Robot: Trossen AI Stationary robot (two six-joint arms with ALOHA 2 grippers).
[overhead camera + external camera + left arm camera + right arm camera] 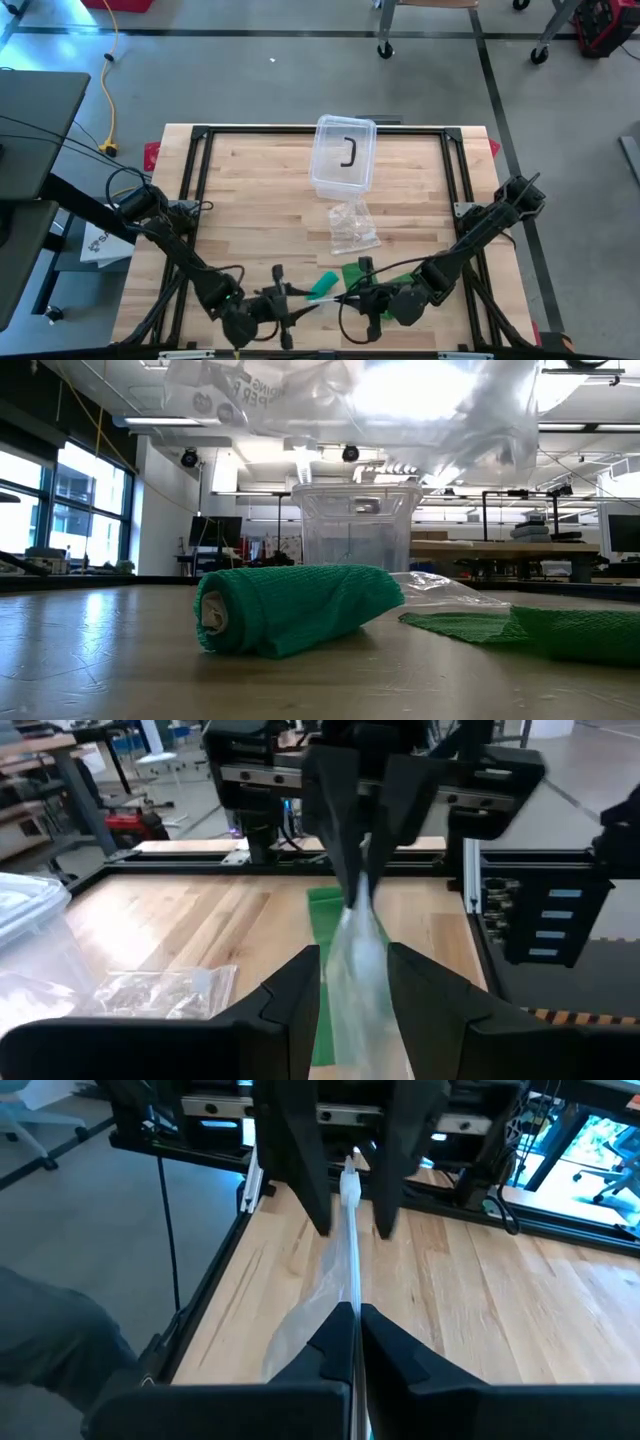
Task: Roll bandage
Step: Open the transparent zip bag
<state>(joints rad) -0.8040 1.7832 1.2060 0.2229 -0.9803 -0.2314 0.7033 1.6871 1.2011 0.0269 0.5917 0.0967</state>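
Green bandage roll (pixel 290 606) sits closest to you in the low view. It lies on its side on the table (pixel 250 190), rolled end facing left. A separate green cloth lies flat on the wood to the right. From above, the bandage lies at the near edge of the table, between the two grippers.

Starting on the left, your left gripper (pixel 352 970) is raised over the near edge, pointing right toward the other arm. Its fingers (pixel 295 990) are parted. One end of a clear plastic bag (pixel 358 935) runs through the gap between them, and you can see space on both sides of it. So call the fingers released, not grasping.

Move to the middle: the clear bag stretches between the two grippers, above the green bandage. In the low view it hangs as a shiny sheet across the top.

On the right, your right gripper (pixel 356 1318) faces the left one. Its fingers are clenched tight on the other end of that clear bag, and the film is pinched into a thin strip between them.

Further back, mid-table, a second crumpled clear bag (pixel 353 226) lies flat. Just beyond it, a clear plastic container (pixel 345 152) stands near the far edge with a small black handle on its lid.
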